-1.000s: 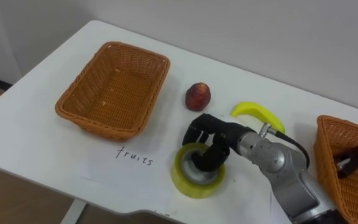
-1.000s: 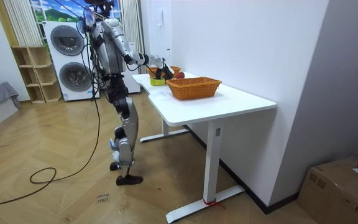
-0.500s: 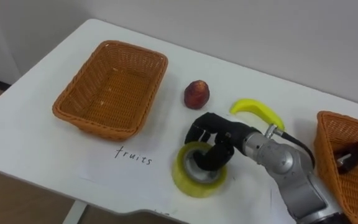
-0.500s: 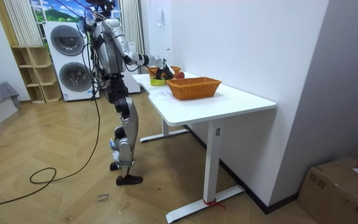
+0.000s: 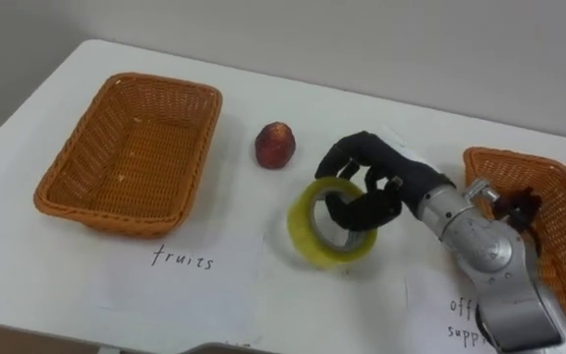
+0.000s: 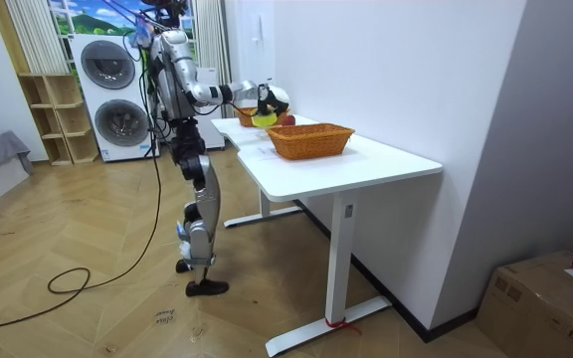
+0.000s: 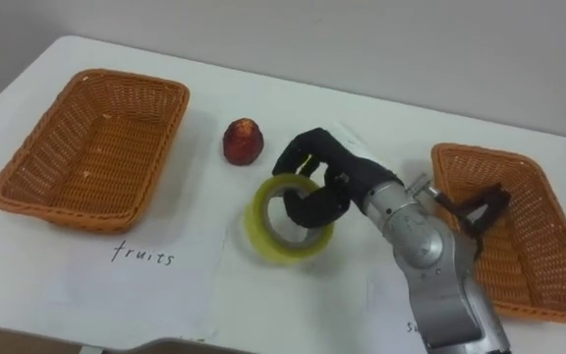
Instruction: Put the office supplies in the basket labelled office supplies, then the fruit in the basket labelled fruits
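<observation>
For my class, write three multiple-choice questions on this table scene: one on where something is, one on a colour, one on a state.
1. Where is the red fruit?
A) on the table, beside the left basket
B) inside the left basket
C) on the floor

2. What colour is the tape?
A) blue
B) yellow
C) black

3. What is the right hand doing?
A) lying open on the table
B) shut, holding nothing
C) shut on the tape

Answers:
1 A: the fruit lies on the white top just outside the basket's rim.
2 B: the roll's rim is yellow.
3 C: the fingers curl through the roll's hole.
</observation>
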Controlling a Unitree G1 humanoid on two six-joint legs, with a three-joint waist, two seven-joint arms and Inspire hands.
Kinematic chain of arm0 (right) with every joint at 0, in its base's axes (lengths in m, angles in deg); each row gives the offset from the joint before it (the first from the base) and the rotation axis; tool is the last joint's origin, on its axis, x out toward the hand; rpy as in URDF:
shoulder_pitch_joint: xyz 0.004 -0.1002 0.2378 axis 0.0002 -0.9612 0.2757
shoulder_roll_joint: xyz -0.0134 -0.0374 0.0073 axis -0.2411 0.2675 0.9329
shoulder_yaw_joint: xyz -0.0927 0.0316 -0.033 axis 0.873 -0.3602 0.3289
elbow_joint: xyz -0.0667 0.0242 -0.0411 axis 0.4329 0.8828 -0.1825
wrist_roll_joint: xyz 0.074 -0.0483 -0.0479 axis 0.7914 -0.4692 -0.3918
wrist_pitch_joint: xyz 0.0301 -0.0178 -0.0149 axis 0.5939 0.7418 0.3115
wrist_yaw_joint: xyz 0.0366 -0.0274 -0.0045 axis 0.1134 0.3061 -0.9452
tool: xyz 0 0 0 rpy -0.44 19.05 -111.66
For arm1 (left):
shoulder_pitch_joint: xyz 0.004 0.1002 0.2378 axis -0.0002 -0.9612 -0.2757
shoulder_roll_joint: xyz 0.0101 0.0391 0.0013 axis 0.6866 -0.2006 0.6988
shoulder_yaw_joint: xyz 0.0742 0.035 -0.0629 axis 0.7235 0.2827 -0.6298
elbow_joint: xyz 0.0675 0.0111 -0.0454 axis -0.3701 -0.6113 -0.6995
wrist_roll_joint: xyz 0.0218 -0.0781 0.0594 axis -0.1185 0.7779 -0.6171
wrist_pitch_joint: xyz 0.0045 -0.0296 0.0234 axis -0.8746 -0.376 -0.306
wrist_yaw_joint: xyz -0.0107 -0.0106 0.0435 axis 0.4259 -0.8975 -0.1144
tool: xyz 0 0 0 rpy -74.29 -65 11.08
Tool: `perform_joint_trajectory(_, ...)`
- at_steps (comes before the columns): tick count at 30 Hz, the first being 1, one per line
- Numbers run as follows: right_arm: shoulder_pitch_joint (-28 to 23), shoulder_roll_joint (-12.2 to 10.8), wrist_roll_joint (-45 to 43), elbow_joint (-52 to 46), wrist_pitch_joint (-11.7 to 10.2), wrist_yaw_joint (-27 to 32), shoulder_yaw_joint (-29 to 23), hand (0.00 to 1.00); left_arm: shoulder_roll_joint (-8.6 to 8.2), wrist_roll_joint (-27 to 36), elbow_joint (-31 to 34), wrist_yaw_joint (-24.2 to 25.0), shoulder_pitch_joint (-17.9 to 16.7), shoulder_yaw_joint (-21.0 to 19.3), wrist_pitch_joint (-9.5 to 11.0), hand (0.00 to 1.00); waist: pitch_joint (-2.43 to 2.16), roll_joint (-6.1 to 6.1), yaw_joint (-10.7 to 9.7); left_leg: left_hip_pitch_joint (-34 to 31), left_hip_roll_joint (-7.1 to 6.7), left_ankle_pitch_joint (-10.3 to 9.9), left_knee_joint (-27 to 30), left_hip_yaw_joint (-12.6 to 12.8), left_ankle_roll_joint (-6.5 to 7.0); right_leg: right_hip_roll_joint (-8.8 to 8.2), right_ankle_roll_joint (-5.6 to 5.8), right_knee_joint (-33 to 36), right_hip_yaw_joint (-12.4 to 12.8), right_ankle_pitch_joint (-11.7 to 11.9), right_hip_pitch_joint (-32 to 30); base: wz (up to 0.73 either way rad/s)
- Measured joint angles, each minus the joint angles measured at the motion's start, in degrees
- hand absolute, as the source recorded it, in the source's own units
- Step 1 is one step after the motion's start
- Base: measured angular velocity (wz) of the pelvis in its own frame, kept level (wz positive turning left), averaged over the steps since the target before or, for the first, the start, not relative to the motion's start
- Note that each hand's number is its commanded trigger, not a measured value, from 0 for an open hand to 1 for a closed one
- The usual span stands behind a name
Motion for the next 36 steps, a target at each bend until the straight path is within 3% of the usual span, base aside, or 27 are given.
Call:
perform_joint_trajectory(10, 0.0, 0.3, 0.5, -0.9, 0.2, 2.4, -5.9, 1.0, -1.11, -0.1, -0.1, 0.1, -0.4, -0.1, -1.1, 0.0, -0.1, 0.93, -1.2, -0.1, -0.1, 0.0, -0.2, 0.9, 0.02, 0.27, -0.02, 0.2, 0.7, 0.5, -0.5, -0.03)
perform_joint_trajectory(14, 0.1, 1.3, 1.6, -0.9, 0.1, 4.6, -8.2, 1.0, -1.75, 0.2, -0.5, 0.1, -0.3, -0.4, -1.1, 0.0, 0.09, 1.2, -2.5, -0.1, -0.21, 0.0, -0.1, 0.8, 0.02, 0.12, -0.02, 0.2, 0.5, 0.5, -0.4, 0.01)
perform_joint_trajectory(18, 0.1, 1.5, 4.7, -0.8, 0.1, 7.1, -10.1, 1.0, -1.51, 1.1, -0.5, 0.2, -0.4, -0.4, -1.0, 0.0, -0.05, 0.94, -4.1, -0.1, 0.06, 0.0, 0.0, 0.9, 0.03, 0.04, -0.01, 0.2, 0.4, 0.5, -0.5, -0.01)
perform_joint_trajectory(22, 0.1, 3.6, 8.0, -0.8, 0.1, 10.0, -10.5, 1.0, -1.35, 1.3, -0.5, 0.3, -0.4, -1.1, -0.1, 0.0, -0.2, 0.6, -5.5, 0.1, 0.13, 0.0, 0.0, 1.6, 0.02, 0.12, -0.01, 0.2, 1.1, 0.5, -0.6, -0.09)
perform_joint_trajectory(30, 0.1, 4.6, 8.1, 1.4, -0.1, 15.1, -16.7, 1.0, -1.1, 1.2, 0.1, 0.6, -0.9, -1.8, 0.0, 0.0, -0.28, 0.16, -6.7, 0.2, 0.22, 0.0, -0.2, 2.3, 0.02, 0.44, 0.07, 0.0, 2.0, 0.5, -0.7, -0.04)
perform_joint_trajectory(36, 0.1, 6.7, 9.4, 1.5, -0.1, 17.4, -17.1, 1.0, -0.96, 1.3, 0.9, 1.6, -1.6, -3.3, 0.0, 0.0, -0.2, 0.4, -7.7, 0.6, 0.57, 0.0, -0.3, 3.0, -0.03, 0.9, -0.07, 0.0, 2.9, 0.6, -0.7, -0.07)
